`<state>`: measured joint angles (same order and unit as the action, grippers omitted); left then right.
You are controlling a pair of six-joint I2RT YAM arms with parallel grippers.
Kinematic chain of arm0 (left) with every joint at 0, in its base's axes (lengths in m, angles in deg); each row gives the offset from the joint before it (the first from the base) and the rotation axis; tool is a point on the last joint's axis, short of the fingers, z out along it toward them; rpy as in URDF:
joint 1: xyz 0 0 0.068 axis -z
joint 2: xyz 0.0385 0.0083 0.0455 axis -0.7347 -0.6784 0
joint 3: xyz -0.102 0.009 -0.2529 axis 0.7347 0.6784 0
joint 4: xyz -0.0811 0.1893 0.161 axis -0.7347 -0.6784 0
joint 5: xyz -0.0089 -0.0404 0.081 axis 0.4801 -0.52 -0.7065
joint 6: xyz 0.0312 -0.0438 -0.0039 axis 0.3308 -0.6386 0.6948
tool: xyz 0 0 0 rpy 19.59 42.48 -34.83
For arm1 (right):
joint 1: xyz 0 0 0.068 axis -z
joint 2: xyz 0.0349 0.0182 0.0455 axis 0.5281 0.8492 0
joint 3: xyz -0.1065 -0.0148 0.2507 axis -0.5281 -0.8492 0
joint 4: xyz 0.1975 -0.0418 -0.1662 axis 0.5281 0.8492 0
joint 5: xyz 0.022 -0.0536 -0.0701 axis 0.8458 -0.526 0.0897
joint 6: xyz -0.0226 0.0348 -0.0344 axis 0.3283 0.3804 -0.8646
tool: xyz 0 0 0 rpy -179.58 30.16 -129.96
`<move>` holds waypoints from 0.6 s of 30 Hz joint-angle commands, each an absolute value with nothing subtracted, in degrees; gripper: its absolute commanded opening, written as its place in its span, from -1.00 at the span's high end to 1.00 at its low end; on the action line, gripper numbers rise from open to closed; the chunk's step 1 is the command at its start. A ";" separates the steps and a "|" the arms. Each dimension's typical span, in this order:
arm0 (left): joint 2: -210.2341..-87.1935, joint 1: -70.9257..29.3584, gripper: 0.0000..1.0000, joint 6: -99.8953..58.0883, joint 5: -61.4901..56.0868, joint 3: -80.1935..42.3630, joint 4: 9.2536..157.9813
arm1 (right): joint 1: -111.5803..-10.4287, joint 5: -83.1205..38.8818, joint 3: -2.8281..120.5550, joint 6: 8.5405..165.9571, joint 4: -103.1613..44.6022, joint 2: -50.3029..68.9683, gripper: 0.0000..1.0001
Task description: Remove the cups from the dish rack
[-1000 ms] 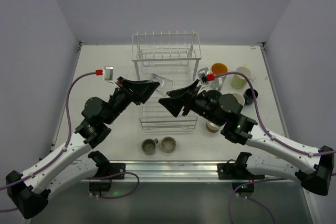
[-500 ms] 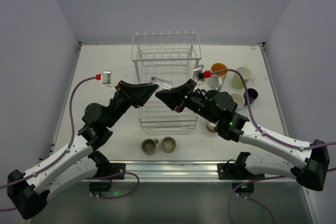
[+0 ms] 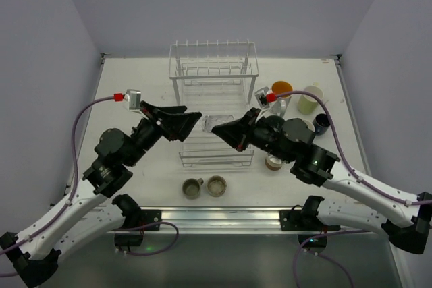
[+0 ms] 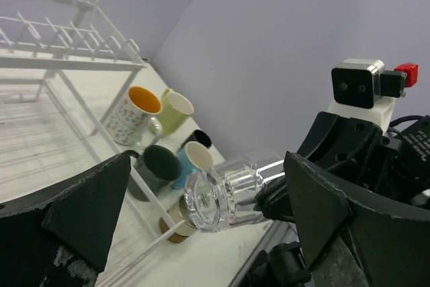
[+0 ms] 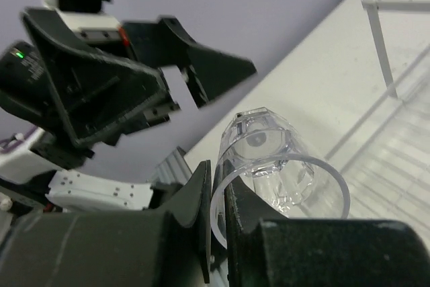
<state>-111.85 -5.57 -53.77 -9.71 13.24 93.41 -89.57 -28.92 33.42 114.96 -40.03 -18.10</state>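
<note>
clear glass point(image 4: 225, 193) sideways, base leftward

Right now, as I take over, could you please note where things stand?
Left gripper: jaws open, empty, just left of the clear glass without touching it.
Right gripper: shut on the glass's rim, holding it on its side above the dish rack's lower basket.
Out on the table: two small cups in front of the rack; orange-inside cup, yellow-green cup, light blue cup, dark green mug and brown cup to its right.
Done: no cup shows in the rack, though the arms hide part of the basket.
Left: set the glass down, probably with the right-hand group.
</note>
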 commanded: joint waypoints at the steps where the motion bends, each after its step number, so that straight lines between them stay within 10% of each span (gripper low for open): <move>1: -109.96 -5.45 -1.00 -43.53 -15.51 7.39 79.79 | -89.88 -26.79 39.03 114.54 -19.90 -19.28 1.00; 9: -106.36 -5.36 -1.00 -26.04 -29.75 -1.42 56.22 | -97.43 -35.82 39.49 118.47 20.01 -18.58 1.00; 18: -99.68 -5.53 -1.00 -23.21 -40.67 8.34 57.78 | -98.76 -38.89 30.35 122.79 12.95 -9.97 1.00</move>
<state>-100.55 -5.59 -26.97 -35.78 6.36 59.01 -98.01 -36.39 31.72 120.40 14.64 -12.44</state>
